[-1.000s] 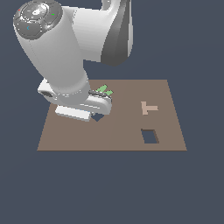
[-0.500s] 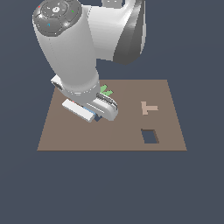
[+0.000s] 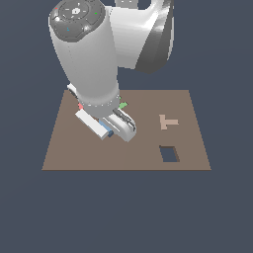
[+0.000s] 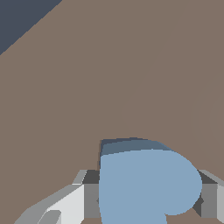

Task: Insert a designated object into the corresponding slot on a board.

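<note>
Since half a second ago the arm has swung a little toward the exterior view's right, and the tool [image 3: 109, 132] now hangs low over the large flat brown square board [image 3: 138, 158], on the side away from the dark rectangular cutout [image 3: 169, 153]. Only the wrist view shows the grasp: the small flat light-blue P-shaped block [image 4: 146, 186] sits clamped between the grey fingers [image 4: 91, 199], one pressed to each side. In the exterior view just a sliver of blue shows under the white hand. That view alone shows a pale T-shaped piece [image 3: 168, 121] beyond the rectangular cutout, a green scrap [image 3: 122, 105] and a red scrap [image 3: 80, 106] peeping out beside the arm. No P-shaped slot is visible. Plain dark blue-grey surrounds the board.
</note>
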You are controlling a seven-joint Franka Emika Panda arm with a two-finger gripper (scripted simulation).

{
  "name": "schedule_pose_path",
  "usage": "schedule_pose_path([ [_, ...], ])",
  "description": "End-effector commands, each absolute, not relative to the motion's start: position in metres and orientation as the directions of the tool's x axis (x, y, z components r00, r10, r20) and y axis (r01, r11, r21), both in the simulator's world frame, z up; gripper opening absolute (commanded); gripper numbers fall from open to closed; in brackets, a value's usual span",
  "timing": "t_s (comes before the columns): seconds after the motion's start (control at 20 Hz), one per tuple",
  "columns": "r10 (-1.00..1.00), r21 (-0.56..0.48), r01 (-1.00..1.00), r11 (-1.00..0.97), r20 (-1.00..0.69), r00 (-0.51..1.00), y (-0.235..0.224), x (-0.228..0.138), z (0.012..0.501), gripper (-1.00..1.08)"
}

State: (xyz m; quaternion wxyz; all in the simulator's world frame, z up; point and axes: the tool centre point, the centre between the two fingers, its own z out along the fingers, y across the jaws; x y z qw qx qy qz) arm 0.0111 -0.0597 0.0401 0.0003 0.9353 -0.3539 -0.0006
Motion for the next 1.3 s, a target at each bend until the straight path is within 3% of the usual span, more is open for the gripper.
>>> schedule_pose_path([
  [0.0,-0.684,0.001,-0.684,-0.730,-0.001,0.730,-0.058,0.012,0.040,-1.00],
  [0.75,-0.706,0.001,-0.706,-0.708,-0.001,0.708,-0.055,0.013,0.030,-1.00],
  [0.8,-0.706,0.001,-0.706,-0.708,-0.001,0.708,-0.055,0.013,0.030,1.00],
  [1.25,-0.706,0.001,-0.706,-0.708,-0.001,0.708,-0.055,0.013,0.030,1.00],
])
